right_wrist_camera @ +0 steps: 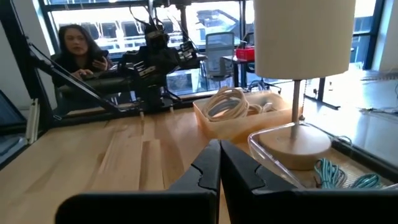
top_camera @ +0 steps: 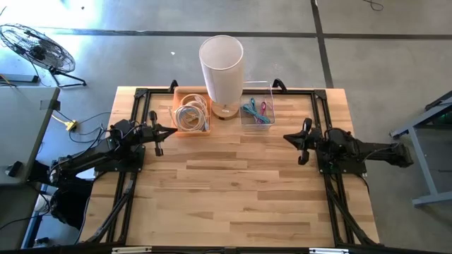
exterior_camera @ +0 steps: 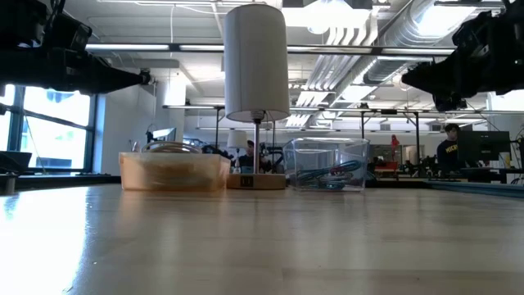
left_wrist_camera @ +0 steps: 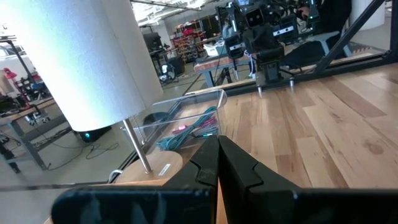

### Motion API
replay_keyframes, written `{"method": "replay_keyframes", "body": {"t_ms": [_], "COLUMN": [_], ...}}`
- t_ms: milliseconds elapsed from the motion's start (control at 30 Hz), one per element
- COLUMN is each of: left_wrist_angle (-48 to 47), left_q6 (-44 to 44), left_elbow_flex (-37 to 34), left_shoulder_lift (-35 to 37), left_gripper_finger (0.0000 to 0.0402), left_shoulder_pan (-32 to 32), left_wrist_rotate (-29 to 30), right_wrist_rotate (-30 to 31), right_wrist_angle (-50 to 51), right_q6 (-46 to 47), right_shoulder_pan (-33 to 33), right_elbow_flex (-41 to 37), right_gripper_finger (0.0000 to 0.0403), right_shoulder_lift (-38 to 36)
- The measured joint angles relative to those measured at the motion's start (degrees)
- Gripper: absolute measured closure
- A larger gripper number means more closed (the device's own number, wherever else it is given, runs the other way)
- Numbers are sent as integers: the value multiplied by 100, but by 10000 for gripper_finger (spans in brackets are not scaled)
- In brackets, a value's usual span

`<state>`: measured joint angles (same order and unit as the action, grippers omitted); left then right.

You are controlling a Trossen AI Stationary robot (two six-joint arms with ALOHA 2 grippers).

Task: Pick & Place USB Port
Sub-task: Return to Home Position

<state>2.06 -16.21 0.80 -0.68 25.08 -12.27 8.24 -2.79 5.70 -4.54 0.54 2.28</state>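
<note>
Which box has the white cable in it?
The orange bin, left of the lamp seen from above. It holds the coiled white cable; the clear bin on the lamp's other side has blue and pink cables.

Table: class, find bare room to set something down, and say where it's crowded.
Free: the middle of the table between left pincer and right pincer, and the whole side away from the bins. Crowded: the edge with orange bin, lamp and transparent bin.

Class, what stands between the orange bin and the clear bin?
A white lamp stands between the orange bin and the clear bin, seen in the high and low views.
</note>
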Motion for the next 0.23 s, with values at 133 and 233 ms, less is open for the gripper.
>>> {"method": "replay_keyframes", "body": {"t_ms": [133, 233], "left_wrist_angle": [0, -1], "left_q6": [-1, -2], "left_elbow_flex": [0, 0], "left_shoulder_lift": [0, 0], "left_gripper_finger": [401, 401], "left_shoulder_pan": [0, 0], "left_wrist_rotate": [-2, -2], "right_wrist_rotate": [-14, -19], "right_wrist_angle": [15, 25], "right_q6": [313, 316], "right_shoulder_pan": [2, 2], "right_elbow_flex": [0, 0], "right_gripper_finger": [402, 402], "right_shoulder_lift": [82, 126]}}
